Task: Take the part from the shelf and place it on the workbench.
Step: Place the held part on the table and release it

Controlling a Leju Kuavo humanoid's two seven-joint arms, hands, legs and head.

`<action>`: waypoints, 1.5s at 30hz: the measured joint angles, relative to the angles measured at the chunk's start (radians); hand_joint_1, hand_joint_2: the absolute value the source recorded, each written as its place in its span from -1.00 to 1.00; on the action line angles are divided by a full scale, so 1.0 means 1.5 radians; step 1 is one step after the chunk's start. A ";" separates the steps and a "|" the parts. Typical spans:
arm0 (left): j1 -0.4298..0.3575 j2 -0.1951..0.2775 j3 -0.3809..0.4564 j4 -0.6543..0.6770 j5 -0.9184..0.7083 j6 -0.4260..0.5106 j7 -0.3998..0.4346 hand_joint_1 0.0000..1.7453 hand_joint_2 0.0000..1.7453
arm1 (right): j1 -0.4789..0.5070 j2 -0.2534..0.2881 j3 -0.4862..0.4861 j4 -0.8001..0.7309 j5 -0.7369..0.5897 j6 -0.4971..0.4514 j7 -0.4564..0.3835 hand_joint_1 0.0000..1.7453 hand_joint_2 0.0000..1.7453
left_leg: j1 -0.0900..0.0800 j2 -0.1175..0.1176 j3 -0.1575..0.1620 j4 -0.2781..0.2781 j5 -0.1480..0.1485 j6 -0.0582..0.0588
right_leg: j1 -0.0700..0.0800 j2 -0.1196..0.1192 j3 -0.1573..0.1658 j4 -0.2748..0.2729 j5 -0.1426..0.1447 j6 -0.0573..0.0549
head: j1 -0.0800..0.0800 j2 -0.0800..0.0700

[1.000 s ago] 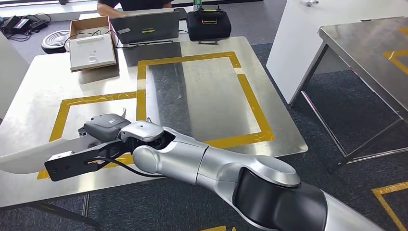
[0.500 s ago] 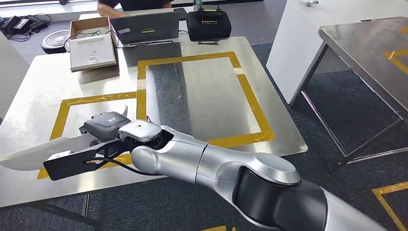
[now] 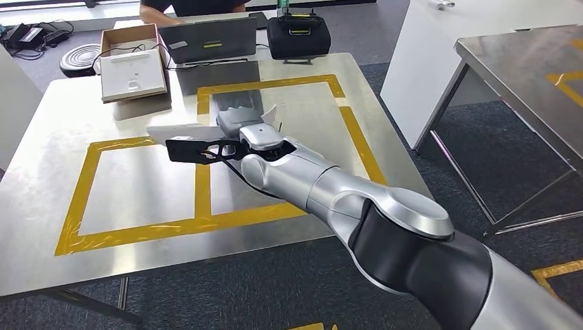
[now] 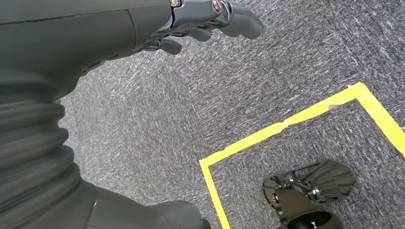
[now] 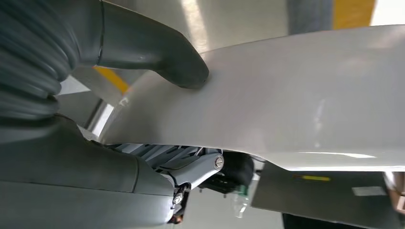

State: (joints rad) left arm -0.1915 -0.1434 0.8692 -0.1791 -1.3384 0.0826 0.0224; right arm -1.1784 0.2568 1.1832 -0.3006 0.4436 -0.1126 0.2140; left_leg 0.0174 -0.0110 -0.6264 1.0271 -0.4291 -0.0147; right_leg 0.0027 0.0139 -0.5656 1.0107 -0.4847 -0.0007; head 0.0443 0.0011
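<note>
Operator, your right robot hand (image 3: 237,127) holds the white part (image 3: 180,131) above the metal worktop (image 3: 62,137), over the yellow tape frame (image 3: 202,172) near the strip that divides its two rectangles. In the head view the part runs as a long pale blade from the hand toward the left side of the worktop, with a thin white tip (image 3: 272,114) showing on the hand's other side. The right wrist view confirms the grip: the thick grey thumb (image 5: 157,55) presses on the part's broad white face (image 5: 296,100), and darker fingers (image 5: 191,164) lie against its underside (whether the part touches the worktop cannot be told). Your right arm (image 3: 357,206) reaches in from the lower right and stretches across the near edge of the worktop, forearm roughly level, with the black wrist bracket (image 3: 199,148) pointing along the part. Your left robot hand (image 4: 210,19) hangs over grey carpet (image 4: 239,90) marked with yellow floor tape (image 4: 286,129); its fingers are loosely curled and apart, with nothing in them. At the far edge of the worktop stand an open cardboard box (image 3: 132,60), a laptop (image 3: 210,40) and a black case (image 3: 298,34), well apart from the part.
</note>
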 joint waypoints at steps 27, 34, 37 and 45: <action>0.012 0.002 -0.001 0.000 -0.010 0.001 -0.022 -1.00 -1.00 | -0.006 -0.103 -0.006 0.053 0.006 0.015 0.033 -1.00 -1.00 | -0.001 0.001 0.001 -0.002 0.000 0.000 | 0.000 0.001 0.000 0.000 0.000 0.000 | 0.000 0.000; 0.014 0.003 -0.001 0.000 -0.010 -0.001 -0.013 -1.00 -1.00 | -0.005 -0.103 -0.020 0.053 -0.006 -0.006 0.000 -1.00 -1.00 | -0.001 0.001 0.001 -0.002 0.000 0.000 | 0.000 0.001 0.000 0.000 0.000 0.000 | 0.000 0.000; 0.017 0.005 -0.001 0.000 -0.009 0.000 -0.009 -1.00 -1.00 | -0.009 -0.103 -0.047 0.051 -0.029 -0.037 -0.051 -1.00 -1.00 | -0.001 0.001 0.001 -0.002 0.000 0.000 | 0.000 0.001 0.000 0.000 0.000 0.000 | 0.000 0.000; 0.033 0.011 -0.001 0.000 0.008 0.018 0.005 -1.00 -1.00 | -0.066 -0.103 -0.157 0.009 -0.105 -0.097 -0.201 -1.00 -1.00 | -0.007 0.001 0.001 0.001 -0.002 0.008 | -0.007 0.001 0.001 -0.001 0.000 0.008 | 0.000 0.000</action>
State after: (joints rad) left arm -0.1427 -0.1266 0.8683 -0.1785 -1.3270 0.1095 0.0293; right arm -1.2774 0.1029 0.9475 -0.2866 0.2862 -0.2580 -0.0868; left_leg 0.0074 -0.0096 -0.6248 1.0283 -0.4320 -0.0030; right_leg -0.0079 0.0151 -0.5636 1.0092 -0.4845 0.0106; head 0.0440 0.0012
